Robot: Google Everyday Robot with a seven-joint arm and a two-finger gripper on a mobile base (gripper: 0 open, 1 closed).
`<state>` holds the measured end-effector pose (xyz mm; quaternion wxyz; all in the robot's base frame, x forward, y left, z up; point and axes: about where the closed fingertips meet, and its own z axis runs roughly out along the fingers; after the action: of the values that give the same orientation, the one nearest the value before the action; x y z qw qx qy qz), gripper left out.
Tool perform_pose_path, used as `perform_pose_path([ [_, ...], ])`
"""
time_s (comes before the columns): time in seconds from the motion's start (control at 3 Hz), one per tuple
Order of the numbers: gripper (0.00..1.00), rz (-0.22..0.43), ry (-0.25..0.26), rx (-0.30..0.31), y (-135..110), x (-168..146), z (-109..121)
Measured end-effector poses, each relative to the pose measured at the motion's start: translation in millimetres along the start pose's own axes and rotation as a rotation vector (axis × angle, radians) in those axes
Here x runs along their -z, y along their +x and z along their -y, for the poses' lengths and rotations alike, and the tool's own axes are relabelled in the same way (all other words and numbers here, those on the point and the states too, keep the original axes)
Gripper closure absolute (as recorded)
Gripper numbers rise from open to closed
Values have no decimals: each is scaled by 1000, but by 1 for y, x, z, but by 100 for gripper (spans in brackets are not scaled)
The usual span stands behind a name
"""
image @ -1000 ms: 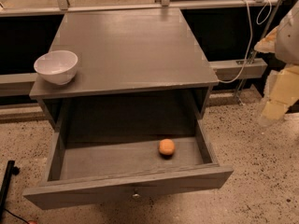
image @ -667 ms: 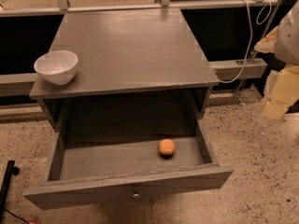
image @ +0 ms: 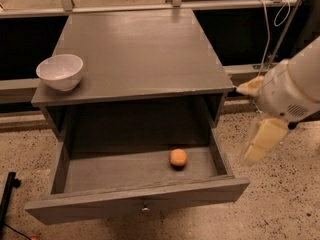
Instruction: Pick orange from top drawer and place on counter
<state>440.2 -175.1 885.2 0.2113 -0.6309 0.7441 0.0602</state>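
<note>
The small orange point(image: 178, 157) lies on the floor of the open top drawer point(image: 135, 199), right of its middle. The drawer is pulled far out, and its front panel carries a small round knob point(image: 145, 210). The grey wood-grain counter point(image: 140, 49) tops the cabinet. My gripper point(image: 254, 115) hangs off the cabinet's right side, level with the drawer opening, to the right of the orange and above it. It is open and empty, with one pale finger point(image: 248, 88) near the counter's right front corner and the other point(image: 262, 141) pointing down beside the drawer's right wall.
A white bowl point(image: 60, 71) stands on the counter's front left corner. Cables point(image: 267, 19) hang at the back right. A black object point(image: 7, 194) stands on the speckled floor at the lower left. A rail runs behind the cabinet.
My gripper has moved left and down, from beyond the cabinet's right side toward the drawer's right wall. The orange, the bowl and the drawer have not moved.
</note>
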Motion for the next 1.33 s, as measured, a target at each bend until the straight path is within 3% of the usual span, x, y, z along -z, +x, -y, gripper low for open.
perform_pose_path([
  [0.33, 0, 75, -76, 20, -1, -94, -22],
  [0.67, 18, 106, -67, 26, -6, -155, -18],
  [1.0, 39, 122, -44, 17, -6, -189, 2],
  [1.33, 38, 132, -30, 28, -12, -211, 21],
])
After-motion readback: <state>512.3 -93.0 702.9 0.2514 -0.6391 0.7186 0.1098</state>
